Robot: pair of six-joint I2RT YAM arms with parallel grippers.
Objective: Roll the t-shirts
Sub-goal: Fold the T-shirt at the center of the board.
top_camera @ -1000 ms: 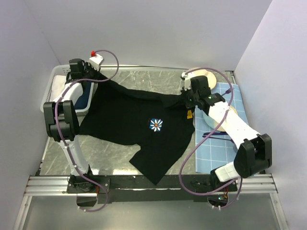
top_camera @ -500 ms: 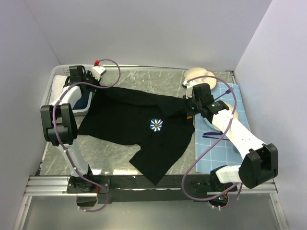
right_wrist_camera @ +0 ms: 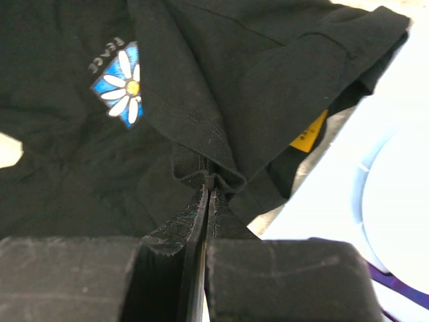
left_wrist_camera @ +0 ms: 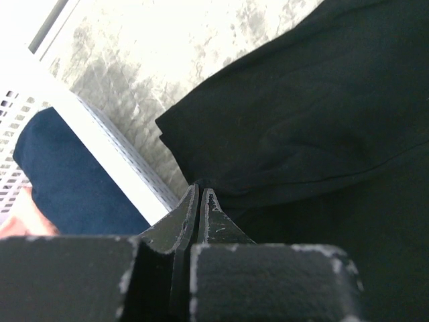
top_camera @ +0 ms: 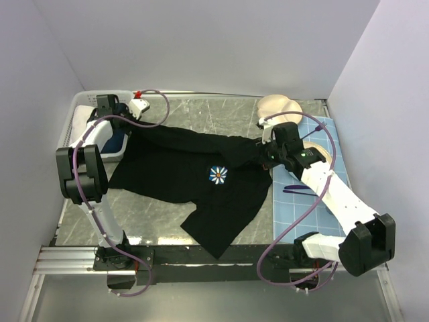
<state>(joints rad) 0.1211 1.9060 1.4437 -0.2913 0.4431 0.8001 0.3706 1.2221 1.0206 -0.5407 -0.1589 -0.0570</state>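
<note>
Seen from above, the t-shirt [top_camera: 194,174] hangs stretched between both tools. Its far edge is the long axis, running from the left gripper [top_camera: 134,123] to the right gripper [top_camera: 265,150]. At the left wrist, the fingers are pinched tight on a black fold, with cloth spreading ahead and rightward. At the right wrist, the fingers are clamped on a bunched edge, with the shirt ahead and leftward, so I judge the roll should run across this held line.

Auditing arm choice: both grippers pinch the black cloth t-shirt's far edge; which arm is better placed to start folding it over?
Probably right. The right gripper pinches the black cloth t-shirt near its flower print; the left gripper grips a corner crowded by the white slatted basket.
</note>
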